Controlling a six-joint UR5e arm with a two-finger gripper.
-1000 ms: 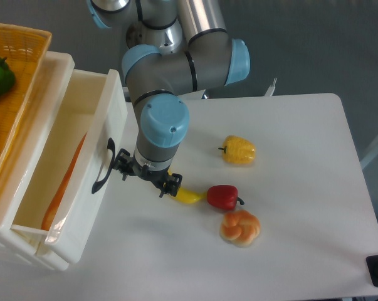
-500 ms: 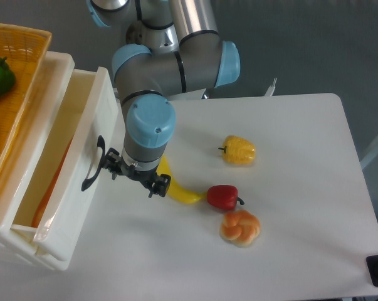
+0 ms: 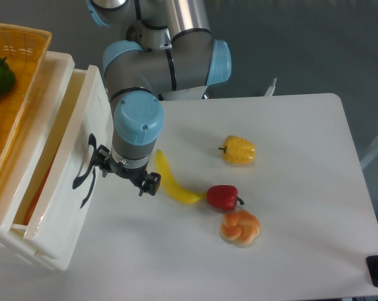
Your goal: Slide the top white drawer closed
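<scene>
Comparing this moment with the two earlier views, the top white drawer is seen to have been pushed further into the cabinet: less of its interior is exposed, and its front with the curved black handle now lies closer to the cabinet face, though a gap is still open. The drawer front is found directly beside the jaws, on their cabinet side, with the gripper pressed near the handle; the jaws are wide apart. By that shift the closing is judged well advanced but unfinished. On the far side of the jaws, on the counter, a yellow banana is left uncovered, with a red pepper beyond it.
</scene>
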